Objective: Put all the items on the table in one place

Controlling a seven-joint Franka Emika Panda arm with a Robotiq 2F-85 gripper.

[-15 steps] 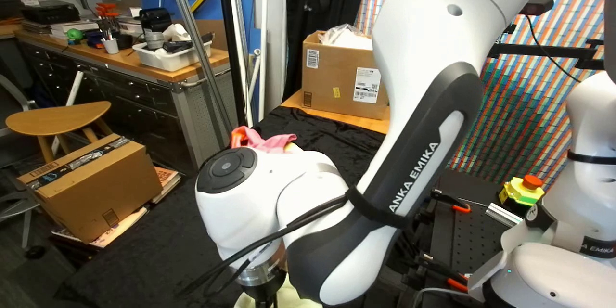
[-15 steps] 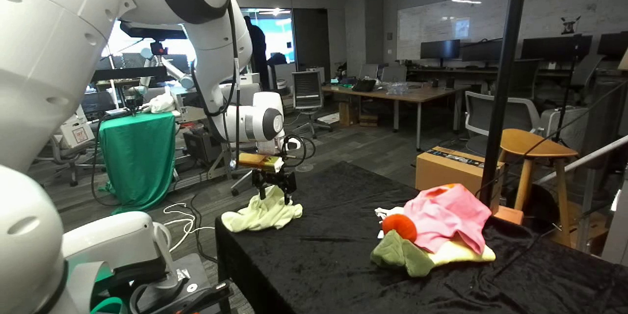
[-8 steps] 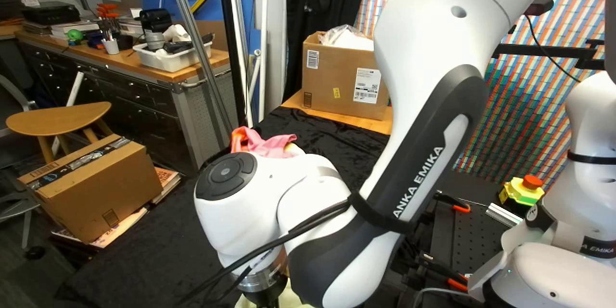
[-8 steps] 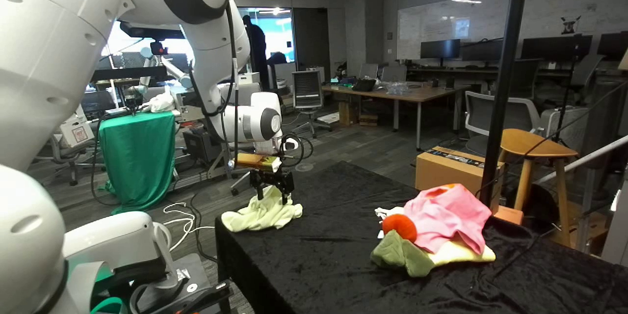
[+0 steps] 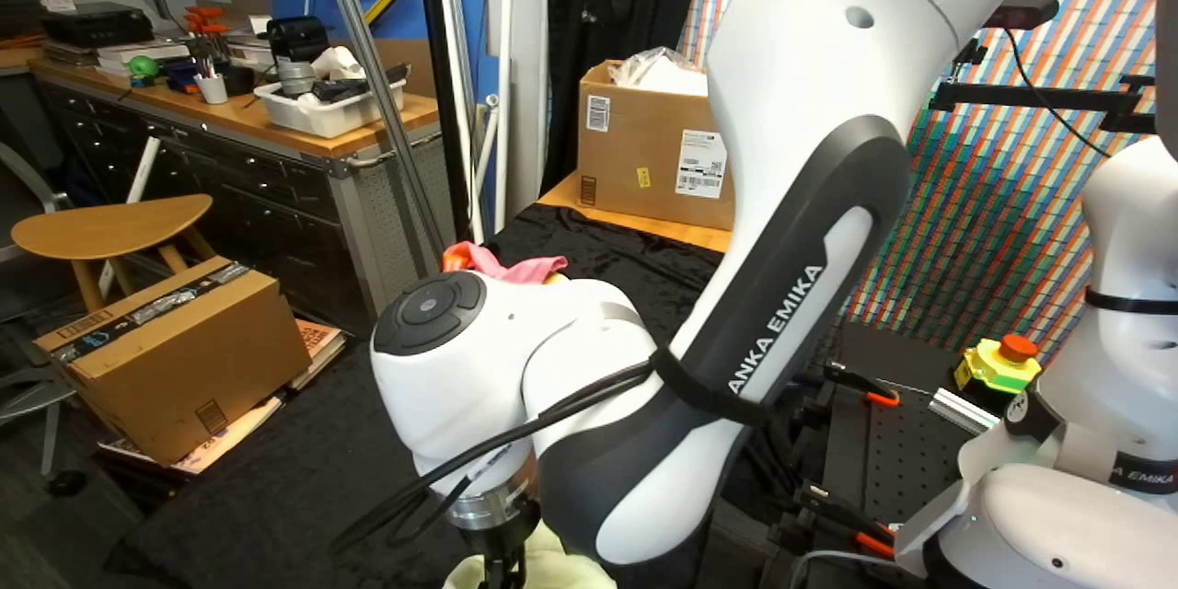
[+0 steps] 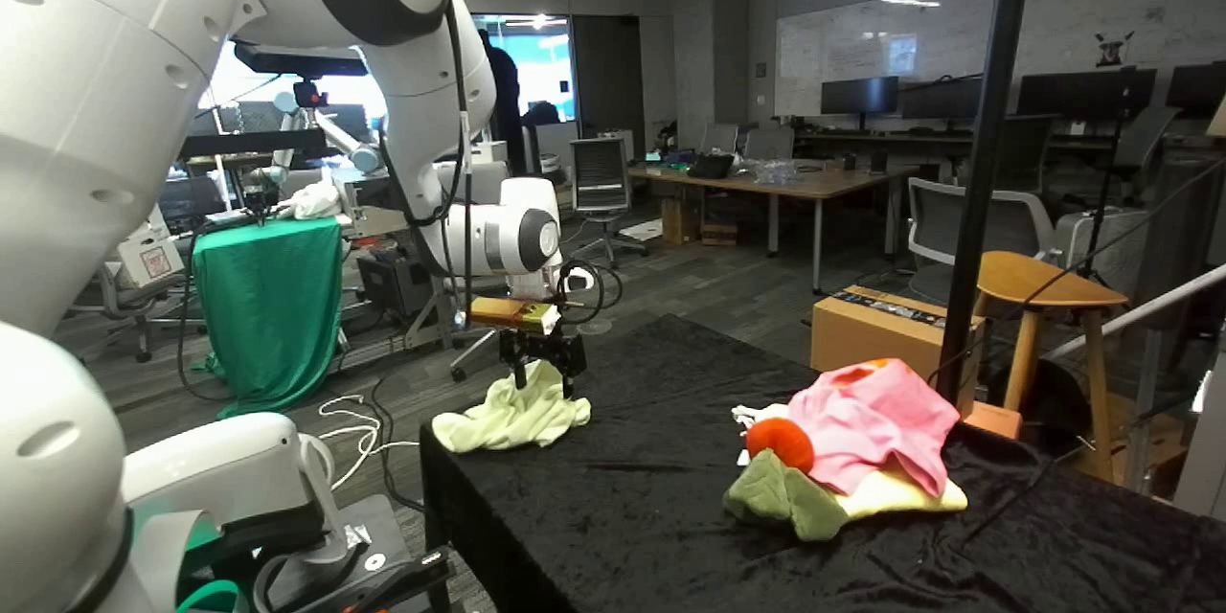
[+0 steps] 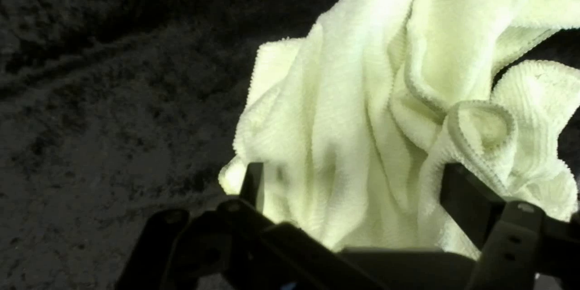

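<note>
Black-draped desk (image 6: pixel 651 508) below, and the claw (image 6: pixel 544 390) hangs right over the pale cloth (image 7: pixel 344 99) at the corner, jaws spread wide, gripping nothing! Folds run crosswise between the fingers (image 7: pixel 471 204), looking ripe for a pinch; the pink-topped pile (image 6: pixel 872 421) lies well apart.

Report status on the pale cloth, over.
Gripper open over cream-white cloth, contact unclear. Cloth crumpled on black-draped table, apart from pink cloth. No obstruction seen between jaws and cream-white cloth.

Crumpled cream-white cloth (image 6: pixel 510 420) on black table (image 6: pixel 642 517), pink-topped heap (image 6: pixel 848 450) well apart
</note>
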